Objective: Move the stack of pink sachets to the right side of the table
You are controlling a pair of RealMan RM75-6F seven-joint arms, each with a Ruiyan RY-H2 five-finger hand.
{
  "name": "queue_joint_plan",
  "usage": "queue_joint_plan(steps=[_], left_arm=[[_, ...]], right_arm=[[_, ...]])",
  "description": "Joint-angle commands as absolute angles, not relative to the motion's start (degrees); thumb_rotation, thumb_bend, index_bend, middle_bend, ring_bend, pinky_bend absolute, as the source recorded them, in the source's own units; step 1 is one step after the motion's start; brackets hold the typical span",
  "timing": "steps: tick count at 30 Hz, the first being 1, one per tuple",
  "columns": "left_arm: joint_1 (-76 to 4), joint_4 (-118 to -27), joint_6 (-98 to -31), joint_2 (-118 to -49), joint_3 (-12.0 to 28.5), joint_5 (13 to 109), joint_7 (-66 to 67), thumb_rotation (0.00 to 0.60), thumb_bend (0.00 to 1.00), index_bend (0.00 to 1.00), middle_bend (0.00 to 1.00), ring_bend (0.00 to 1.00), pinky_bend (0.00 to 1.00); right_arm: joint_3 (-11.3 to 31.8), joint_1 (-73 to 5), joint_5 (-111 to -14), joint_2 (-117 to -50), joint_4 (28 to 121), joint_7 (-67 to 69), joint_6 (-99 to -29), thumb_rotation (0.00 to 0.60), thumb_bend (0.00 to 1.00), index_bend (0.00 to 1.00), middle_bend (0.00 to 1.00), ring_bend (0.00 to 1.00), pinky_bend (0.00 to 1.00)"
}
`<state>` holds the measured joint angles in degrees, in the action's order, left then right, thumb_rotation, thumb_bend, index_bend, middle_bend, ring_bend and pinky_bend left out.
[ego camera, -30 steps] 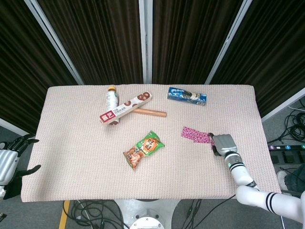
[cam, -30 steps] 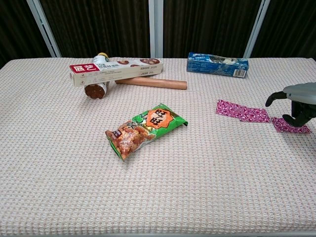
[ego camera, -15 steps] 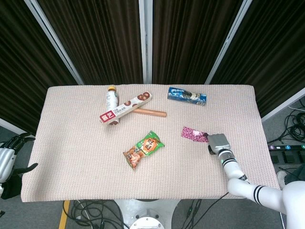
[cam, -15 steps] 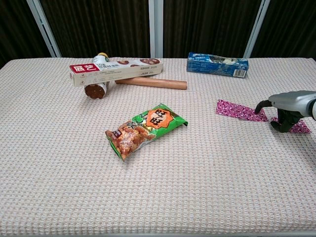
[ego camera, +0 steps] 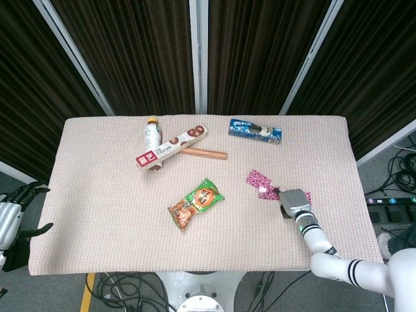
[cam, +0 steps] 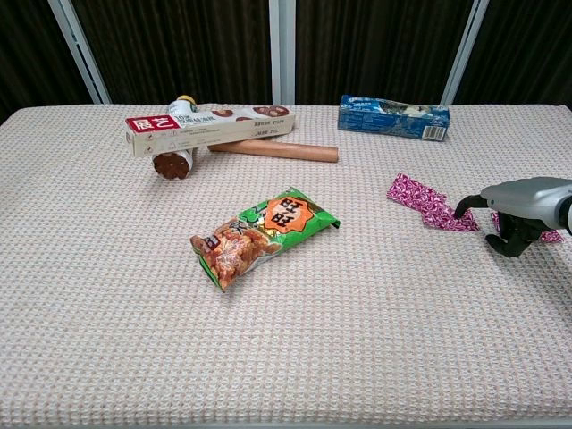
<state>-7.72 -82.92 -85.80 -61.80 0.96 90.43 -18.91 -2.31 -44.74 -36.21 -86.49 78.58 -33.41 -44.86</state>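
The pink sachets (ego camera: 260,184) lie as a patterned strip on the right half of the table, slanting toward the front right. In the chest view the strip (cam: 422,200) runs under my right hand (cam: 518,213), and a further pink piece (cam: 550,235) shows just beyond the hand. My right hand (ego camera: 292,203) sits on the strip's middle with its fingers curled down around it, hiding that part. My left hand (ego camera: 13,218) hangs off the table's left edge with its fingers spread and nothing in them. It does not show in the chest view.
A green and orange snack bag (cam: 261,234) lies mid-table. At the back left a long biscuit box (cam: 210,128) rests on a small bottle (cam: 174,156), with a wooden rod (cam: 275,150) beside them. A blue packet (cam: 393,117) lies at the back right.
My right hand dropped onto the strip and moved toward the table's front. The strip's near end went with it, so the strip now slants more than before.
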Motion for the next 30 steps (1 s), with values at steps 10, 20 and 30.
queue_joint_plan(steps=[10,20,30], left_arm=[[-7.3,-83.5,-86.8,-61.3,0.6,91.4,-19.5,0.6,0.0,0.31,0.29,0.23,0.34],[-6.7,-83.8,-87.9,-60.8,0.2,92.0,-20.1,0.6,0.0,0.31,0.29,0.23,0.34],[-6.6,-83.9,-88.1,-60.5,0.3,91.9,-21.0,0.6,0.0,0.31,0.29,0.23,0.34]], right_arm=[[-3.5,-43.1,-36.7,-85.1,83.9,-34.4,-49.0,0.57,0.52,0.19,1.0,1.0,1.0],[-4.0,-41.8,-37.5,-83.9,87.6,-35.0,-51.9,0.565,0.53,0.19,1.0,1.0,1.0],[-1.4,-41.3,-38.6,-80.7,92.1,-34.4,-55.6,0.524,0.52,0.19,1.0,1.0,1.0]])
